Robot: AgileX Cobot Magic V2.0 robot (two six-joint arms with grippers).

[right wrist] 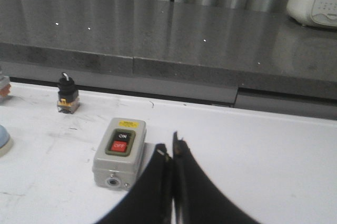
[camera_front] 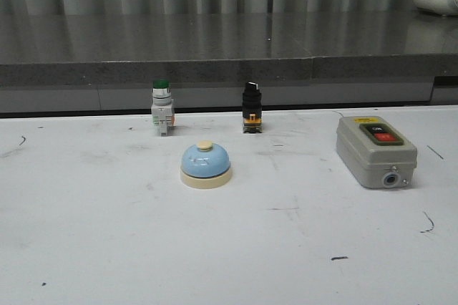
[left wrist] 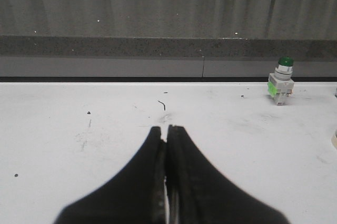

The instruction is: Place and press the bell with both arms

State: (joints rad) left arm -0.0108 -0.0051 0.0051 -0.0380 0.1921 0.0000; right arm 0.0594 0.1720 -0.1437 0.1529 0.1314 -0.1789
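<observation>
Light blue with a cream base and cream knob, the bell (camera_front: pixel 205 165) sits upright on the white table (camera_front: pixel 107 248), near the middle and a little left. Behind it, by the table's far edge, stand a green-capped push-button (camera_front: pixel 162 108) to the left and a black-knobbed switch (camera_front: pixel 251 107) to the right. A grey switch box (camera_front: pixel 376 151) with a black and a red button lies well apart on the right. The left gripper (left wrist: pixel 167 129) hovers over bare table, fingers pressed together, holding nothing. The right gripper (right wrist: pixel 169 148) is raised well above the table; its tips look nearly touching, though the blur makes this uncertain.
</observation>
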